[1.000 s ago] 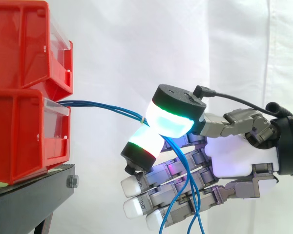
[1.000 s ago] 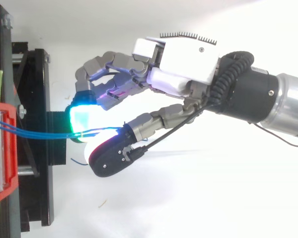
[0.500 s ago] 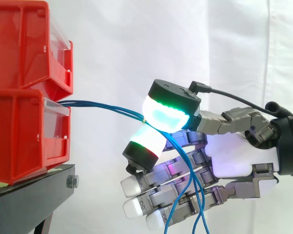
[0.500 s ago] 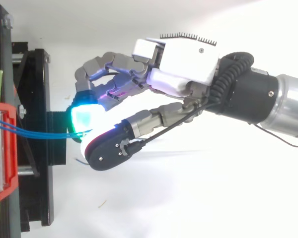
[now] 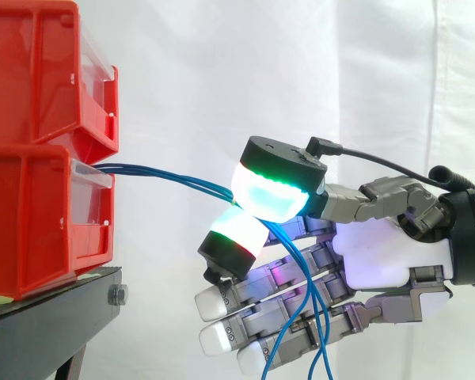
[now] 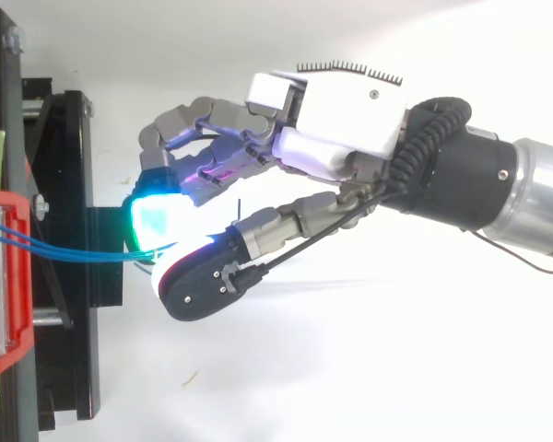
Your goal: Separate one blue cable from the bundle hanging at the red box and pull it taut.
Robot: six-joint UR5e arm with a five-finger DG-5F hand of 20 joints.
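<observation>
From my station I saw the thumb pad (image 5: 271,194), glowing green and cyan, pressed down against a finger pad (image 5: 236,235) lit white with a red band. The blue cables (image 5: 166,174) were pinched between the two. I could tell that the pinch held several strands, though they ran in close together. The remaining fingers reached out straight toward the lower red bin (image 5: 32,222) beneath the pinch, lying side by side with white tips. Behind them the hand (image 5: 380,257) sat with its palm turned to the side camera, well off from the bin's front.

From the pinch the cables ran back to the front opening of the lower red bin in a shallow bow, not a dead-straight line. In the top view they showed as two close strands (image 6: 74,250) leaving the bin. On the far side of the pinch the loose ends dropped across the straight fingers and out the bottom of the side view.

An upper red bin (image 5: 39,71) was stacked on the lower one, which stood on the black stand (image 5: 55,309). The white curtain (image 5: 222,79) hung behind it all.
</observation>
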